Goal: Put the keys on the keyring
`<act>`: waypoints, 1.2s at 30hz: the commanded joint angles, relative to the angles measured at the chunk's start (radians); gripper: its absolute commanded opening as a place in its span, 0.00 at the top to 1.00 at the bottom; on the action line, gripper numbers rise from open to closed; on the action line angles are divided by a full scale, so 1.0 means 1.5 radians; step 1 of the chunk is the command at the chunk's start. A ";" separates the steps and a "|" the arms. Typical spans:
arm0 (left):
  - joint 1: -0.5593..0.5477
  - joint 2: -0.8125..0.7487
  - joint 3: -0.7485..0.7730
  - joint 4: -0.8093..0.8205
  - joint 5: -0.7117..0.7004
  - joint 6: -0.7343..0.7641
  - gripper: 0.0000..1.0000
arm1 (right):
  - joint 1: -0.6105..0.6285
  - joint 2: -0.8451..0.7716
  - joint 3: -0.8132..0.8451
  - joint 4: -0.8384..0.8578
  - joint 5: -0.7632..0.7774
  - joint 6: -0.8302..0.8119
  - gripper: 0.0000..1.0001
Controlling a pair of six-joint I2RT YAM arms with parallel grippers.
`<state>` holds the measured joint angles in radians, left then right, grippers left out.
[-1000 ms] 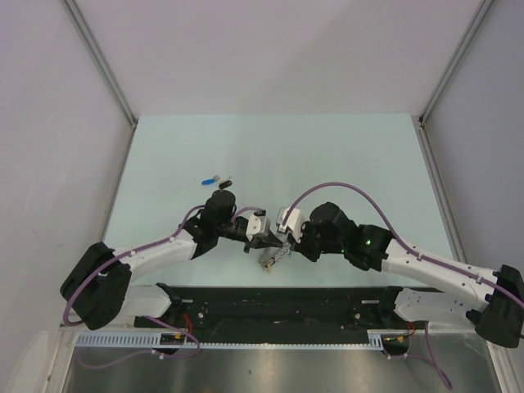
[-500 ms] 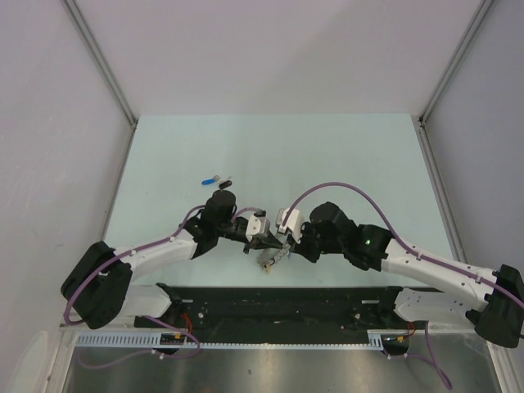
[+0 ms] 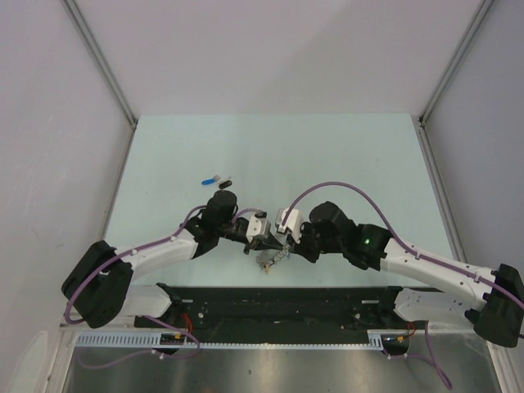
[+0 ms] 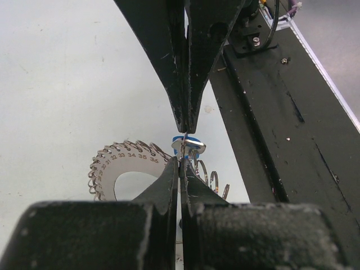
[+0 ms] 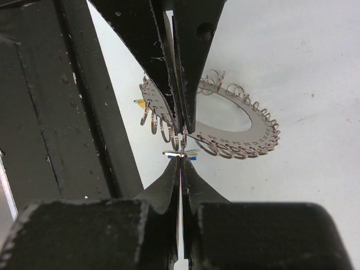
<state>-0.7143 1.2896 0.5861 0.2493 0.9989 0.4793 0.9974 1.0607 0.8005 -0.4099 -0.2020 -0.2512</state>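
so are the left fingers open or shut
shut: in the left wrist view the left fingers meet with no gap, by the keyring

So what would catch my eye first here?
The two arms meet tip to tip near the table's front edge. The left gripper seems to clamp a big silver keyring fringed with wire loops, and the right gripper, also shut, appears to nip a tiny blue key against one loop. Farther back on the left lie two more keys, one blue, one black.
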 commanded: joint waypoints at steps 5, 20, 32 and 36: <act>-0.012 0.006 0.040 -0.005 0.022 0.024 1.00 | -0.003 0.005 0.007 0.060 -0.010 0.009 1.00; -0.018 0.012 0.049 -0.017 -0.002 0.023 1.00 | -0.004 0.008 0.007 0.096 0.010 0.013 1.00; -0.002 -0.003 0.029 0.052 -0.069 -0.081 0.99 | -0.008 -0.078 -0.001 0.039 0.076 0.029 0.58; -0.002 -0.019 0.017 0.078 -0.079 -0.111 1.00 | -0.008 -0.082 -0.012 0.039 0.093 0.036 0.57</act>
<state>-0.7231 1.3079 0.6174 0.2775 0.8944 0.3767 0.9890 0.9455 0.7986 -0.3611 -0.1112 -0.2176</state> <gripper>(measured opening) 0.008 0.426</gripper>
